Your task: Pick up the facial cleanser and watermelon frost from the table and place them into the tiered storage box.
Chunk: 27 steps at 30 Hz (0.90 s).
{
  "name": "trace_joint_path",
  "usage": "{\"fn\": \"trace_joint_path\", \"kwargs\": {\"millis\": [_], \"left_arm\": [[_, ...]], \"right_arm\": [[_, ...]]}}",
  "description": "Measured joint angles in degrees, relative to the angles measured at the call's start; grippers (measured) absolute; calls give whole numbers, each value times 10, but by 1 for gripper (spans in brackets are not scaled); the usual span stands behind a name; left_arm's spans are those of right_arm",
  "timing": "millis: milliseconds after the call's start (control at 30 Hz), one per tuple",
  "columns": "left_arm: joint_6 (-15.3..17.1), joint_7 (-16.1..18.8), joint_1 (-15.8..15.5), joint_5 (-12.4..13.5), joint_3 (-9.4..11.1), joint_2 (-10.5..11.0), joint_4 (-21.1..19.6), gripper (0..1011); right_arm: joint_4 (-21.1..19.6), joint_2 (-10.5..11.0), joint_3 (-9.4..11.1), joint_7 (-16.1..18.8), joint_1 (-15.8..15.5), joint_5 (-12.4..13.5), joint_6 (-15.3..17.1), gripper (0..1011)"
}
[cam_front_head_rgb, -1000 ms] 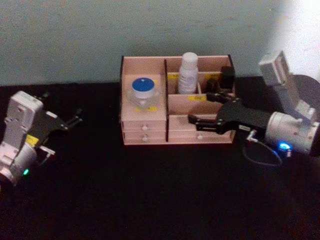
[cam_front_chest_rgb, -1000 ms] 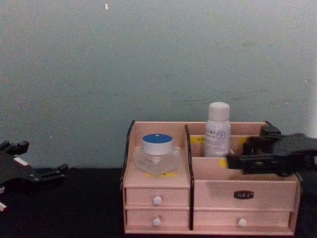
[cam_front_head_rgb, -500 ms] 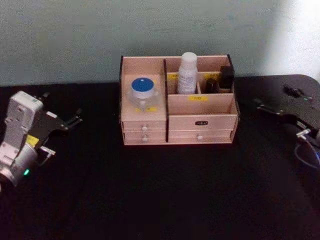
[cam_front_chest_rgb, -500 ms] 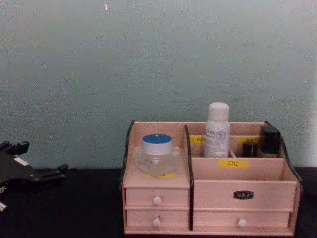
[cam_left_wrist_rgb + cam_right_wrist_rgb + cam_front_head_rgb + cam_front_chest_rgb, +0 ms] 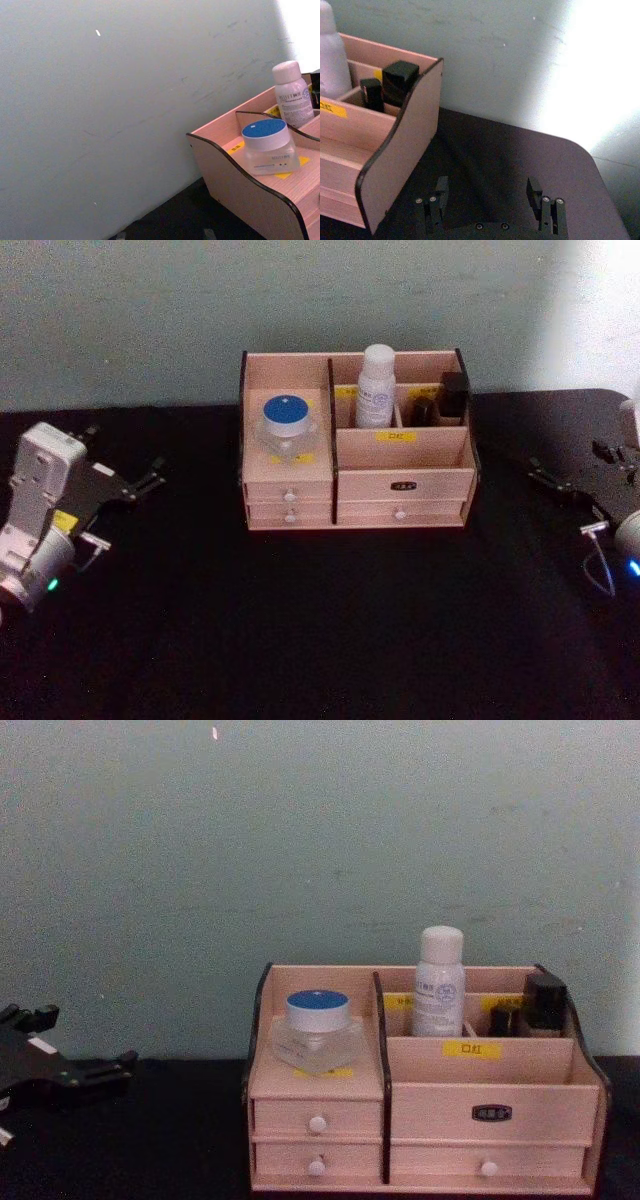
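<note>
Pink wood makes the tiered storage box (image 5: 355, 480), which sits mid-table with a white bottle (image 5: 376, 387) and a blue-lidded jar (image 5: 286, 425) inside. The right gripper (image 5: 565, 485) waits open, well off to its right; the left gripper (image 5: 140, 483), open, far left. Black table (image 5: 330, 630), grey-green wall (image 5: 150, 320).

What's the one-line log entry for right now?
left pincer: open, parked left | right pincer: open, beside tiered storage box | white bottle, blue-lidded jar: in box
</note>
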Motion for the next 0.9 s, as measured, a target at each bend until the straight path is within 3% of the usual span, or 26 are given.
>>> {"fn": "trace_joint_path", "kwargs": {"millis": [167,900], "left_arm": [[0,0,0,0,0,0,0,1001],[0,0,0,0,0,0,0,1001]], "right_arm": [[16,-12,-5,-10,5,-18,-3,1000],[11,-8,-4,-7,4,-14,-3,1000]]}}
